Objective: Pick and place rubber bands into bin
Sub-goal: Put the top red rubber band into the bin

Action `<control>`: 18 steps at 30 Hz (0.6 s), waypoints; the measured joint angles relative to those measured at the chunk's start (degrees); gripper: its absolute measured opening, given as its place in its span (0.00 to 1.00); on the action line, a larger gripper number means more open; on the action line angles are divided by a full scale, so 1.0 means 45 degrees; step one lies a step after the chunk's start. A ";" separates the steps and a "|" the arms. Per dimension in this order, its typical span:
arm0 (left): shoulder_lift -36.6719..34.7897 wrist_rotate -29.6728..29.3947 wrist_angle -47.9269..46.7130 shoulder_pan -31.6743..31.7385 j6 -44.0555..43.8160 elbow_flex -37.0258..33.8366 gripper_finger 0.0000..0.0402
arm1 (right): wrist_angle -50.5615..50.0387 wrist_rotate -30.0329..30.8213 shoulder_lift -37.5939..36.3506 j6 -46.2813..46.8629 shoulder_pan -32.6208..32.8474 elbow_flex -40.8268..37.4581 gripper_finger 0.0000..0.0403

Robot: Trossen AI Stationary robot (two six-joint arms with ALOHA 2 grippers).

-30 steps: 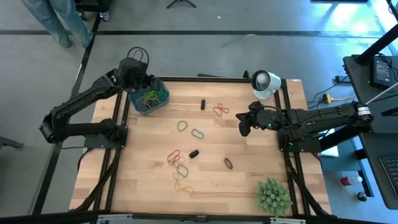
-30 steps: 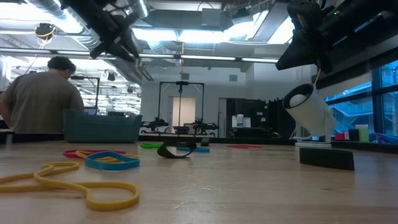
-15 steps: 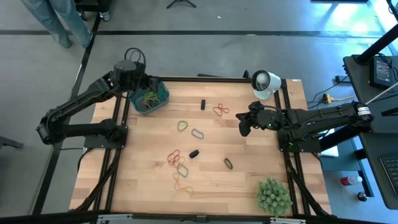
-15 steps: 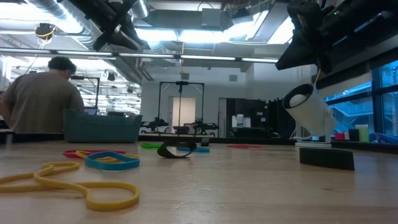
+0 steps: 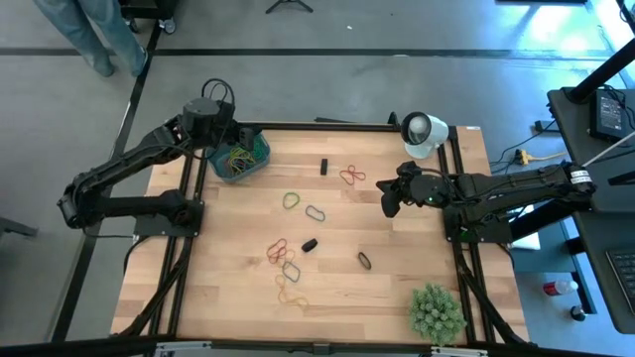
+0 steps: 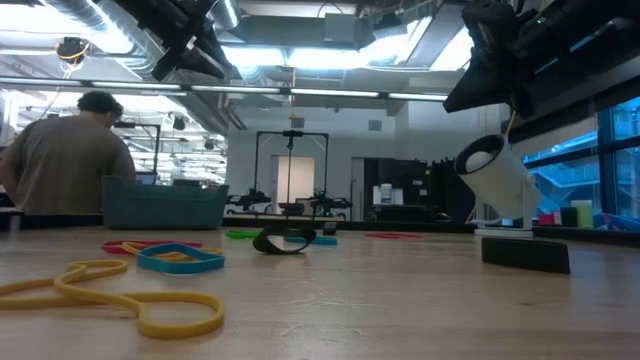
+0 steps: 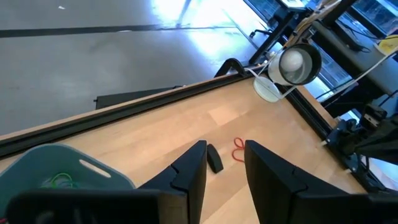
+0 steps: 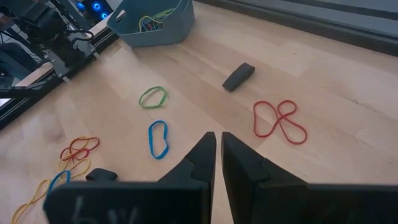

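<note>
The teal bin (image 5: 241, 156) stands at the table's far left corner with several rubber bands (image 5: 238, 154) in it. More rubber bands lie flat on the wood: a red one (image 5: 351, 176), a green one (image 5: 291, 200), a blue one (image 5: 315, 212), a red-orange cluster (image 5: 278, 250), a yellow one (image 5: 290, 293) and a dark one (image 5: 364, 260). My left gripper (image 7: 224, 149) hangs open and empty above the bin's far left side (image 5: 226, 131). My right gripper (image 8: 218, 138) is shut and holds nothing. It waits above the table's right part (image 5: 389, 203), right of the red band (image 8: 280, 121).
Two small black blocks (image 5: 322, 166) (image 5: 310, 244) lie among the bands. A white cup-like object (image 5: 422, 132) stands at the far right corner. A spiky green ball (image 5: 437, 309) sits at the near right. A person (image 6: 60, 150) is behind the table. Bare wood lies along the near edge.
My left gripper has shifted slightly sideways and has risen a little. Its fingers stay apart and empty. The bands and the bin have not moved.
</note>
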 joint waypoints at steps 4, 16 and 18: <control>0.0005 0.0021 -0.0046 0.0000 0.0006 0.0000 0.27 | 0.0000 0.0000 0.0000 0.0010 0.0003 0.0000 0.08; 0.0232 -0.0585 -0.1384 -0.2113 0.1237 0.0000 0.20 | 0.0017 -0.0737 0.0028 -0.0635 0.0005 0.0000 0.07; 0.0430 -0.1131 -0.1428 -0.3105 0.1250 0.0000 0.17 | 0.0077 -0.1236 0.0178 -0.0983 0.0005 0.0000 0.04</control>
